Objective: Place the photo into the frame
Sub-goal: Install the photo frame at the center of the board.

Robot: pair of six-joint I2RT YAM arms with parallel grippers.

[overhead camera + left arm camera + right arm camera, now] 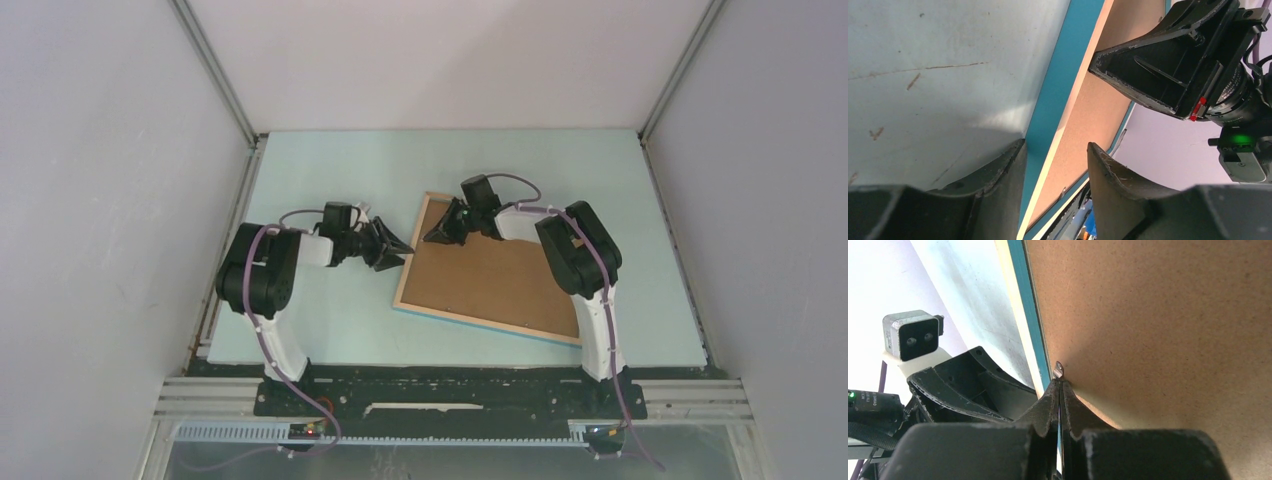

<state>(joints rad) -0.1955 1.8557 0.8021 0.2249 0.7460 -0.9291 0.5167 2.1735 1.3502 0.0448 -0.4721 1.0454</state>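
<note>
**Both arms at the frame's left rim**

Table (350,170) carries the frame (480,322), lying face down with its turquoise edge showing. Brown backing board (490,275) fills the frame's opening. The photo shows in no view; possibly under the board, cannot confirm. Left gripper (402,250) straddles the frame's left rim, jaws apart, probably to steady it. Right gripper (433,238) sits just inside that rim, jaws pressed together, tips at a small metal tab (1058,369), likely working it to lock the board.
</note>
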